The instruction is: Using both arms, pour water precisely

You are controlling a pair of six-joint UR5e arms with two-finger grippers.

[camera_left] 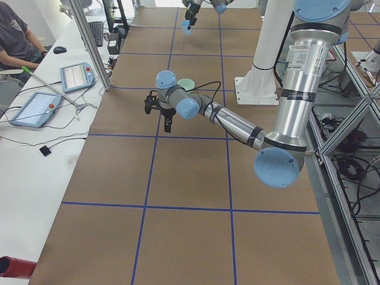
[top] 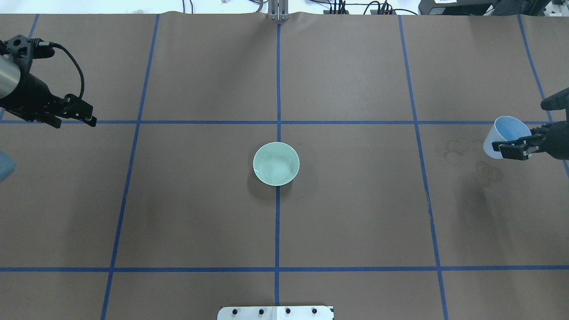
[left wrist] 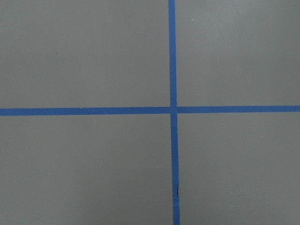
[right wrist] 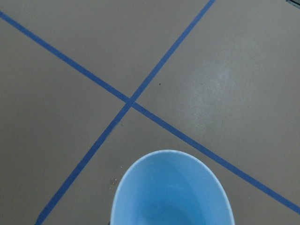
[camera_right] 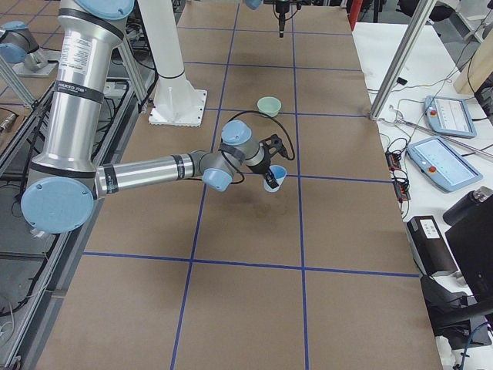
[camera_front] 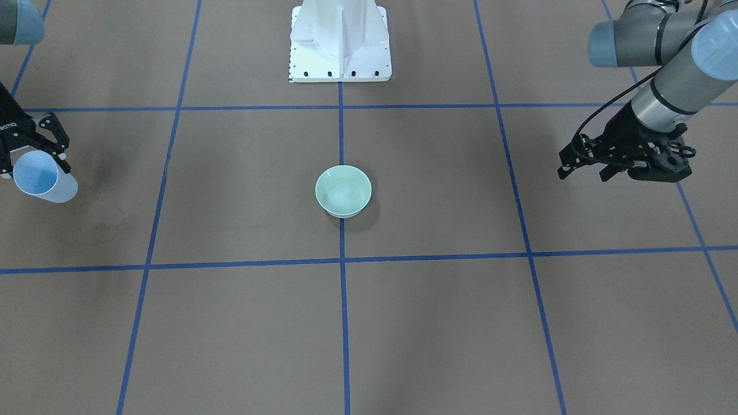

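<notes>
My right gripper (top: 520,133) is shut on a pale blue cup (top: 506,135) and holds it above the table's right side, tilted with its mouth toward the centre. The cup also shows in the front view (camera_front: 45,181) and in the right wrist view (right wrist: 171,190). I cannot make out water in it. A mint-green bowl (top: 276,163) stands at the table's centre with faint shiny glints of water (camera_front: 341,199) at its bottom. My left gripper (top: 74,122) is open and empty, above the table's far left.
Blue tape lines (top: 278,122) divide the brown table into squares. Faint dried ring stains (top: 458,151) lie near the cup. The white pedestal (camera_front: 340,40) stands at the robot's edge. A person (camera_left: 15,41) and control tablets (camera_left: 74,76) are at a side bench.
</notes>
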